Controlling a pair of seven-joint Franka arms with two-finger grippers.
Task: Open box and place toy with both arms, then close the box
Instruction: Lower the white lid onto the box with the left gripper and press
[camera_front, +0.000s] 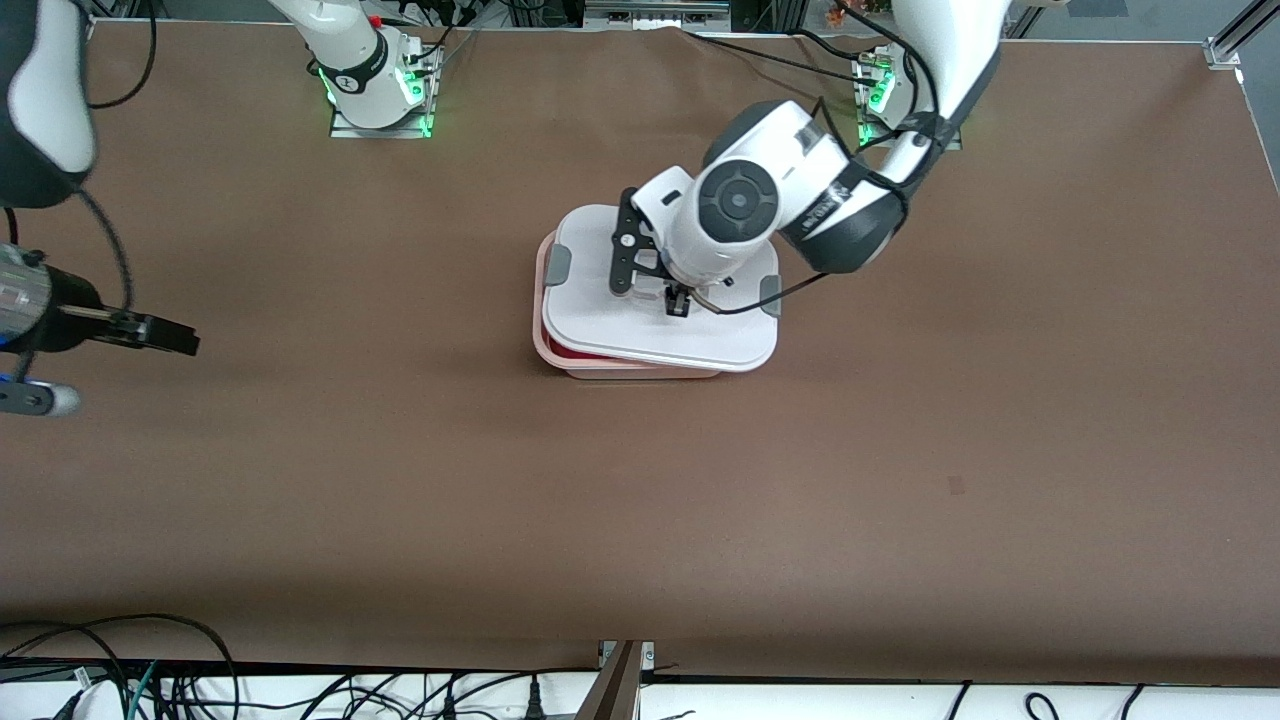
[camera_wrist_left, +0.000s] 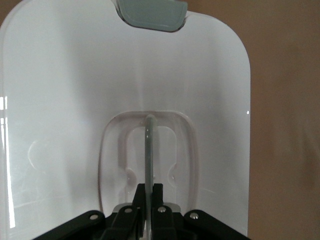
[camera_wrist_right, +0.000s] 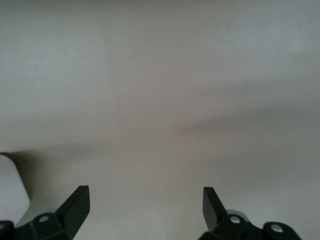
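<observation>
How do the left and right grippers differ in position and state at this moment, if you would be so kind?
The left gripper is down over the box, shut on the lid's clear handle; the right gripper holds nothing, its fingers spread open. The left gripper works at the table's middle; the right gripper moves over bare table at the right arm's end. Both are black and two-fingered.

High front camera faces the arms — left wrist view shares the lid (camera_front: 655, 330) close-up.

You see a glossy, smooth white plastic lid (camera_wrist_left: 125, 90) with a clear plastic handle (camera_wrist_left: 148, 150) and matt grey clips (camera_front: 557, 264), held above a translucent pink plastic box (camera_front: 560, 362) resting on a matt brown table (camera_front: 400, 480).
</observation>
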